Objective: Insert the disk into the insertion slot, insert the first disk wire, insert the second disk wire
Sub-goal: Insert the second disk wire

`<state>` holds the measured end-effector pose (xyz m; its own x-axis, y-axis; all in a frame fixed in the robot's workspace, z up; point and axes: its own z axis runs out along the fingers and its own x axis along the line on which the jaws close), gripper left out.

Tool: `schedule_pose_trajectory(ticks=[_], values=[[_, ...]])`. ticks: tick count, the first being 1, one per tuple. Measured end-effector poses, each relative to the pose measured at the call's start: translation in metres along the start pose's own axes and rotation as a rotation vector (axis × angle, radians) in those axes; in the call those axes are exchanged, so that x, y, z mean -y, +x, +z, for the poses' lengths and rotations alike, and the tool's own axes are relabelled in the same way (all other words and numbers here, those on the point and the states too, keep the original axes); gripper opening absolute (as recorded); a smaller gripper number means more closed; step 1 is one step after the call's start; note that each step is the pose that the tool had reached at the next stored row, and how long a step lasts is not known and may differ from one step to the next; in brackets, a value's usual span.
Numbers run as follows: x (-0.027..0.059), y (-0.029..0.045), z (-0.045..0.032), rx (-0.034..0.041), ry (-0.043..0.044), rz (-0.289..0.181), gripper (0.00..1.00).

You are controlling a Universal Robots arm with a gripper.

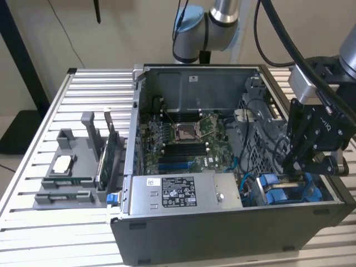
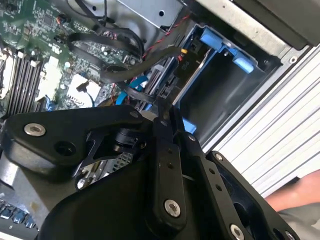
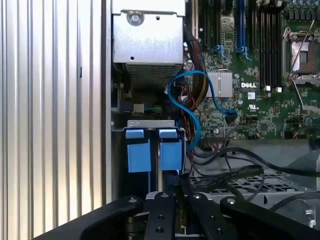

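My black gripper (image 1: 295,166) hangs over the drive cage at the open computer case's near corner, on the exterior view's right. Two blue carrier handles (image 3: 137,150) (image 3: 170,150) stand side by side in the insertion slot's grey cage (image 3: 150,123). I cannot tell which of them holds the disk. In the second wrist view a blue carrier frame (image 2: 220,44) lines a dark bay (image 2: 215,100). The gripper's (image 2: 161,106) fingers stand together on the end of a black flat wire (image 3: 235,174). That wire (image 2: 120,75) runs back over the motherboard.
The motherboard (image 1: 183,139) covers part of the case floor, with the grey power supply (image 1: 178,192) at the near wall. A blue data cable (image 3: 192,100) loops beside the cage. A grey tray of parts (image 1: 67,172) stands on the exterior view's left. A hand (image 2: 300,192) shows beside the case.
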<state>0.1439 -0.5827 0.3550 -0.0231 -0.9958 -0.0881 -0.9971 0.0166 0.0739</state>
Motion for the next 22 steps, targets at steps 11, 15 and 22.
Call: schedule_pose_trajectory(ticks=[11,15,22], values=[[0.0056,-0.0002,0.0096,0.0004,0.0142,-0.001,0.16],[0.0062,-0.0031,0.0099,0.001,0.0143,-0.001,0.16],[0.0063,-0.0042,0.0101,-0.0121,0.0157,-0.001,0.16]])
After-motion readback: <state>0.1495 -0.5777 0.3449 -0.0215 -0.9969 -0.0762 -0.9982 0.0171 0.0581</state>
